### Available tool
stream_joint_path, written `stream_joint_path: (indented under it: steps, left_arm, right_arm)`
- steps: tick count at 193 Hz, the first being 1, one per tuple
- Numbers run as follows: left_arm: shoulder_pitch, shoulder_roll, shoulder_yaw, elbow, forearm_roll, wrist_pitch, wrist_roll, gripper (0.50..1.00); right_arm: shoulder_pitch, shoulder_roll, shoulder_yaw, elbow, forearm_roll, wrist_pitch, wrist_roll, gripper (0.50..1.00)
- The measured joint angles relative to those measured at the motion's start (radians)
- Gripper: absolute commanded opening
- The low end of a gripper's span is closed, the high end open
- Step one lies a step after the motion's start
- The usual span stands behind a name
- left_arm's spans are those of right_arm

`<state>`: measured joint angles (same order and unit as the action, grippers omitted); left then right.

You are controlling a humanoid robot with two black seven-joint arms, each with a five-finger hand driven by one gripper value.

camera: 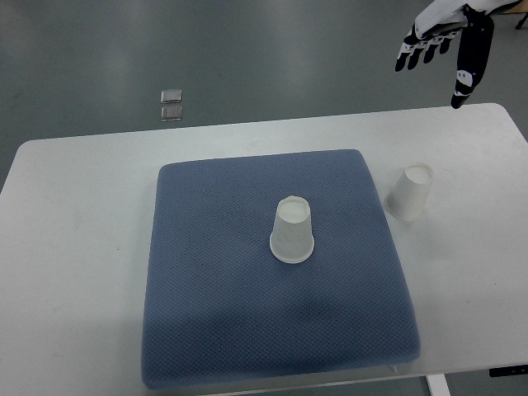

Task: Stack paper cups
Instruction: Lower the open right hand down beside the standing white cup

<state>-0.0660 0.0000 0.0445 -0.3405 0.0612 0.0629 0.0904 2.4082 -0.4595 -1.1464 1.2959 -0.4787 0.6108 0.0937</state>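
Note:
A white paper cup (293, 232) stands upside down near the middle of the blue mat (214, 289). A second white paper cup (411, 192) stands upside down on the bare table just off the mat's right edge. My right hand (443, 48) hovers at the top right, beyond the table's far edge, well above and behind the second cup. Its fingers are spread and hold nothing. The left hand does not show.
The white table (74, 247) carries the mat and both cups. Grey floor lies beyond its far edge, with a small metal floor plate (172, 105) at the upper left.

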Motion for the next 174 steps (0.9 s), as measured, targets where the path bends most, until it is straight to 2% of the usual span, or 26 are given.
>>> stream_joint_path:
  steps: [13,71,104,131,174]
  left_arm:
    - [0.0,0.0,-0.001,0.001,-0.001,0.0,0.0,1.0]
    - [0.004,0.0,-0.004,0.009,-0.005,0.001,-0.001,1.0]
    - [0.005,0.0,-0.005,0.011,-0.005,0.001,-0.001,1.0]
    - [0.005,0.0,-0.005,0.011,-0.005,0.001,-0.001,1.0]
    - [0.005,0.0,-0.005,0.011,-0.005,0.001,0.0,1.0]
  right_arm:
    - [-0.024,0.002,-0.007,0.0,0.003,-0.019,0.0,0.917]
    - [-0.191,0.003,-0.03,-0.013,0.052,-0.205,-0.003,0.917]
    - [-0.285,0.029,-0.029,-0.034,0.055,-0.278,-0.016,0.917]
    - [-0.371,0.057,-0.021,-0.085,0.056,-0.313,-0.02,0.915]
    - [-0.49,0.106,-0.014,-0.197,0.056,-0.312,-0.02,0.917]
